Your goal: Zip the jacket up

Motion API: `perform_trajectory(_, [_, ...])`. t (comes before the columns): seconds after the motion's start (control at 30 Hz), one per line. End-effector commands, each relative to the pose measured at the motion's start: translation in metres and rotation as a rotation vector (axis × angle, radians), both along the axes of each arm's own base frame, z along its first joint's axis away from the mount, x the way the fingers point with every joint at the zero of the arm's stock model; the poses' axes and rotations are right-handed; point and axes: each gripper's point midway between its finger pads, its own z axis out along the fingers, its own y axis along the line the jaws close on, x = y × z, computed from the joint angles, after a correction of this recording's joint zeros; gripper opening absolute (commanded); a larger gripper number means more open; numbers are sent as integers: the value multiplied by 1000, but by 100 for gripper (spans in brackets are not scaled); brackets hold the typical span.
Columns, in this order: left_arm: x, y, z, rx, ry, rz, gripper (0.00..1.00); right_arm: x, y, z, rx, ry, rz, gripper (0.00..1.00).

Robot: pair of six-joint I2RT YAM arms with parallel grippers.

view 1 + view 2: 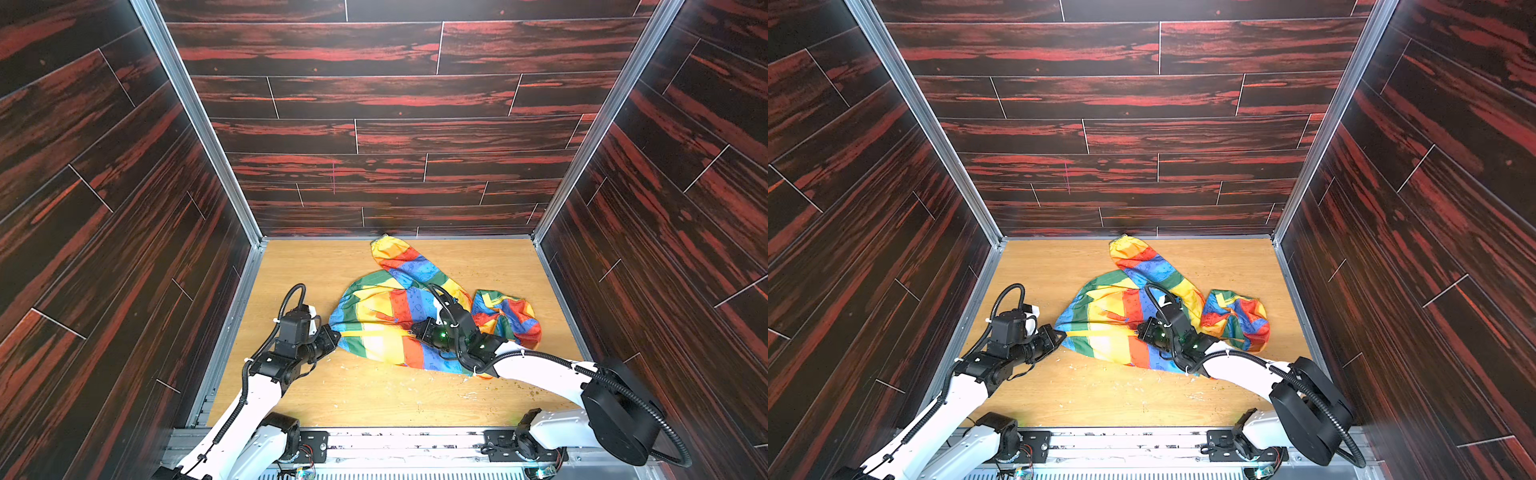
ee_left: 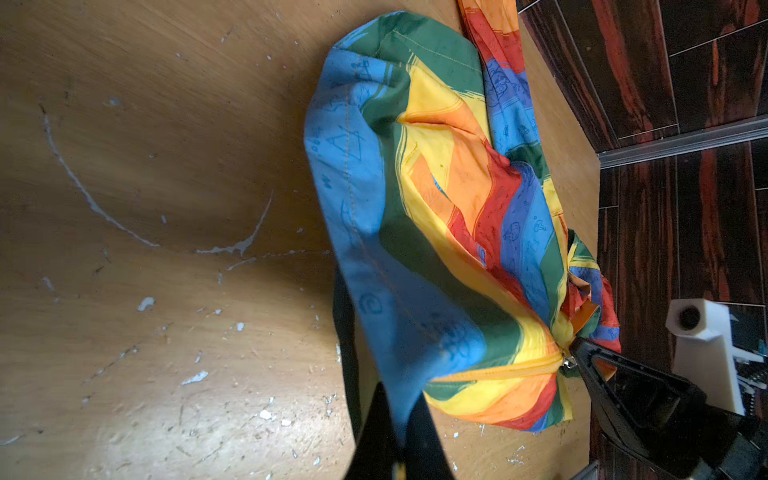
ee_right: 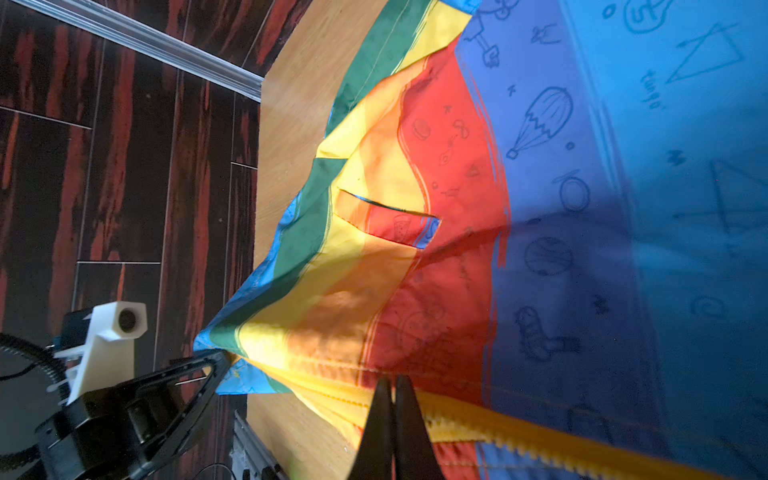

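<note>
Shiny rainbow-striped jacket [image 1: 386,307]: my left gripper [image 1: 336,334] pinches its blue hem [image 2: 353,187] taut, so right gripper [image 1: 414,330], closed at the yellow zipper [image 1: 374,332], can pull.

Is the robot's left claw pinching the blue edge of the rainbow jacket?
Yes, in the left wrist view the left gripper is shut on the blue hem of the jacket.

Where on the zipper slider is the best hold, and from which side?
Probably its small metal pull, approached from the unzipped side, jaws across the yellow zipper: the pull sticks out there, and the left gripper pins the hem end taut.
</note>
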Motion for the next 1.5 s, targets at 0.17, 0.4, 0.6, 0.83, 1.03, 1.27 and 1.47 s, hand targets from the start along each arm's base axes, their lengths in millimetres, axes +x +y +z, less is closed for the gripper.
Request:
perform_trajectory(0.17, [0, 15, -7, 31, 8, 65, 0, 9, -21, 3, -56, -17, -69, 0])
perform_trajectory(0.4, [0, 15, -6, 32, 6, 67, 0, 11, -30, 1, -81, -16, -89, 0])
perform_trajectory(0.6, [0, 16, -6, 33, 4, 73, 0, 12, -38, -1, -89, -12, -105, 0])
perform_trajectory(0.83, [0, 17, -6, 33, 5, 75, 0, 13, -50, -4, -99, -3, -127, 0])
perform_trajectory(1.03, [1, 17, -6, 34, 4, 77, 0, 14, -59, -6, -104, 0, -146, 0])
perform_trajectory(1.27, [1, 18, -6, 36, 4, 80, 0, 14, -70, -9, -115, 8, -164, 0])
perform_trajectory(1.47, [1, 18, -3, 36, 0, 81, 0, 14, -79, -10, -120, 12, -181, 0])
